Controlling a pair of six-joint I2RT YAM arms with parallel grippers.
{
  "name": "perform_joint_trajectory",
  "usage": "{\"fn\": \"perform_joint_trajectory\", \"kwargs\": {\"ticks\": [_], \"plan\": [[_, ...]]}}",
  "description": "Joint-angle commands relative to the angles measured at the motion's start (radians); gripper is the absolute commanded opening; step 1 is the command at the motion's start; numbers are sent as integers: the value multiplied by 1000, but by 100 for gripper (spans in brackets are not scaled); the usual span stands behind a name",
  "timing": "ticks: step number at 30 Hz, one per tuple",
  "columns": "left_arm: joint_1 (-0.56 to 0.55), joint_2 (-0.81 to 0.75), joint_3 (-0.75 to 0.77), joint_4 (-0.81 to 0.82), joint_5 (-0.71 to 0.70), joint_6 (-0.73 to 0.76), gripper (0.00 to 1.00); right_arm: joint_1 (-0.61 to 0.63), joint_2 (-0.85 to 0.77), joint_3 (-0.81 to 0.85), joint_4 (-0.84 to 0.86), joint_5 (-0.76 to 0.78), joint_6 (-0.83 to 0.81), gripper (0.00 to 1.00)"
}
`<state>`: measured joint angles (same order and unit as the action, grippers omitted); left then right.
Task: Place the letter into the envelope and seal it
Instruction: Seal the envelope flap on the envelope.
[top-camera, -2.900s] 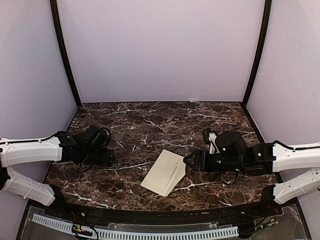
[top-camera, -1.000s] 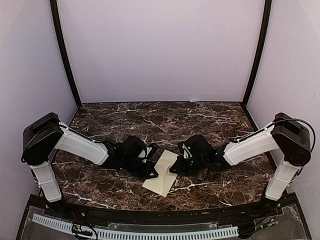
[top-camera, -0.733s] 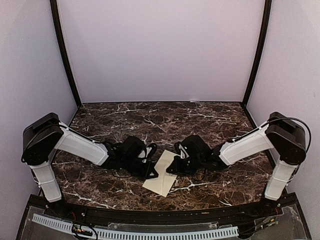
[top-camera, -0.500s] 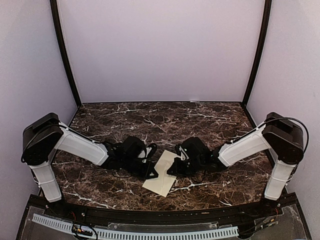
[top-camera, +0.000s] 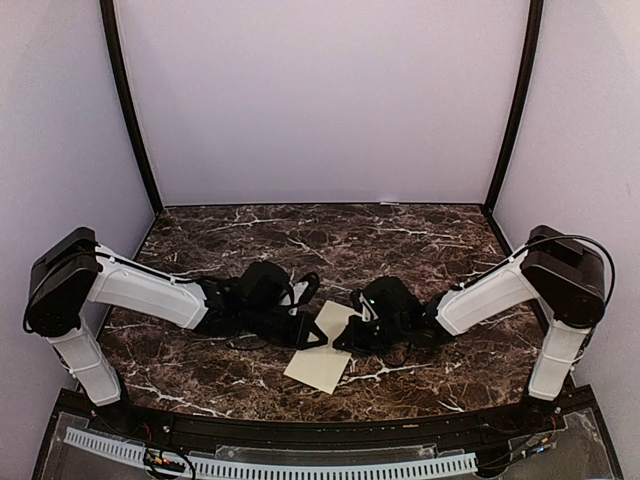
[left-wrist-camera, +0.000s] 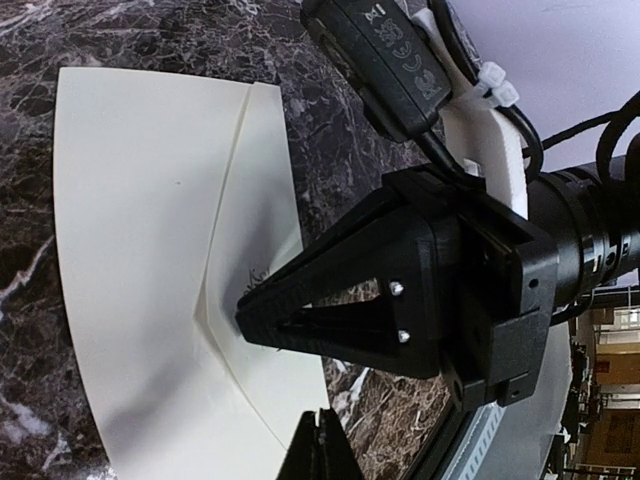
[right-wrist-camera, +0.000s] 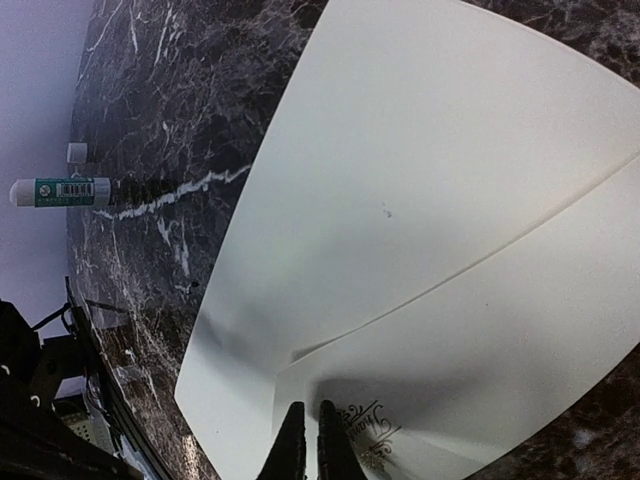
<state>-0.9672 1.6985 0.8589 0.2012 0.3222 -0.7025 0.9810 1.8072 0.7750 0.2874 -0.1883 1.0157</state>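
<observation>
Envelope (top-camera: 322, 364): flat on bench (top-camera: 250, 240), flap (left-wrist-camera: 255, 215) folded down | Left hand (top-camera: 318, 343): fingers together, at envelope edge | Right hand (top-camera: 340, 343): fingers together, tips on flap

White links (top-camera: 145, 290), black right gripper (left-wrist-camera: 245, 305), cables (top-camera: 305, 285)

envelope (top-camera: 320, 365) | cream, narrow, lying flat, angled | triangular flap folded onto body | table (top-camera: 250, 240) centre-front

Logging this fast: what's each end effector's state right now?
Left end effector: closed, nothing seen held.
Right end effector: closed at the envelope flap tip; grip cannot be told.
</observation>
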Motion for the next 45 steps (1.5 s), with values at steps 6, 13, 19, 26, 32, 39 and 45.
{"fn": "perform_joint_trajectory", "kwargs": {"ticks": [6,13,19,26,32,39,45], "plan": [[-21,117,-2,121,31,-44,0,6,17,-20,-44,23,10,4],[-22,193,-40,142,11,-44,0,6,5,-16,-42,16,6,3],[-22,235,-75,103,-25,-31,0,3,-60,-6,-65,24,-11,4],[-23,232,-77,65,-43,-35,0,-26,-140,13,-113,44,-53,5],[-22,231,-57,44,-44,-31,0,-54,-110,3,-92,17,-67,3],[-22,231,-48,37,-41,-20,0,-70,-31,-3,13,-40,-68,0],[-22,227,-56,33,-40,-23,0,-96,29,-23,93,-76,-58,0]]}}
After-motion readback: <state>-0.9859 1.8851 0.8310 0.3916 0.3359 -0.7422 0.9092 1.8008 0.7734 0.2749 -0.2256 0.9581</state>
